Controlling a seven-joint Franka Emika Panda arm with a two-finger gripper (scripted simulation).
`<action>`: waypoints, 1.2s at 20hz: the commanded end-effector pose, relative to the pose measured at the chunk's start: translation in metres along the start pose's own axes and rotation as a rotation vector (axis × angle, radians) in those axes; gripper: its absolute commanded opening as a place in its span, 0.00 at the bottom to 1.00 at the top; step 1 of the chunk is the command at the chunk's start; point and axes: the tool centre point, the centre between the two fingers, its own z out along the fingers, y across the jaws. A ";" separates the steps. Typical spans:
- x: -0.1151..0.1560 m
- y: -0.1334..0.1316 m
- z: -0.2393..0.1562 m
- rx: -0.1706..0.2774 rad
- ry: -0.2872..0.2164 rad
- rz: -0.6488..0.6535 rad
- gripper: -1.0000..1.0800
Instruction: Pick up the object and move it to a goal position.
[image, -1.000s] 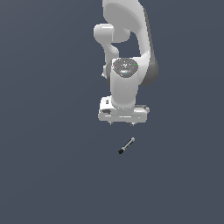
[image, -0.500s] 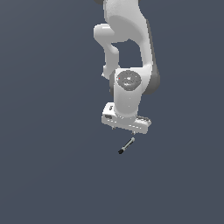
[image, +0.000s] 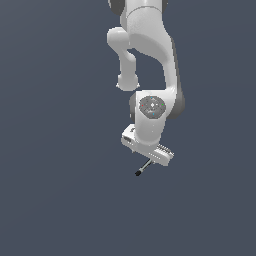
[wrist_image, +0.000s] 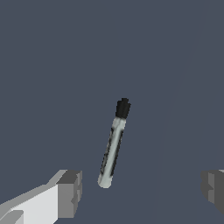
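Plain grey floor; pen (wrist_image: 113, 144) lay flat between the claw's (wrist_image: 140, 190) wide-spread fingers (wrist_image: 70, 192), untouched. Risk: closing off-centre could roll or flick so thin a pen away
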 end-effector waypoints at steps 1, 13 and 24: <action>0.002 -0.004 0.009 -0.003 0.003 0.061 0.96; 0.006 -0.016 0.033 -0.011 0.013 0.228 0.96; 0.005 -0.017 0.045 -0.012 0.014 0.240 0.96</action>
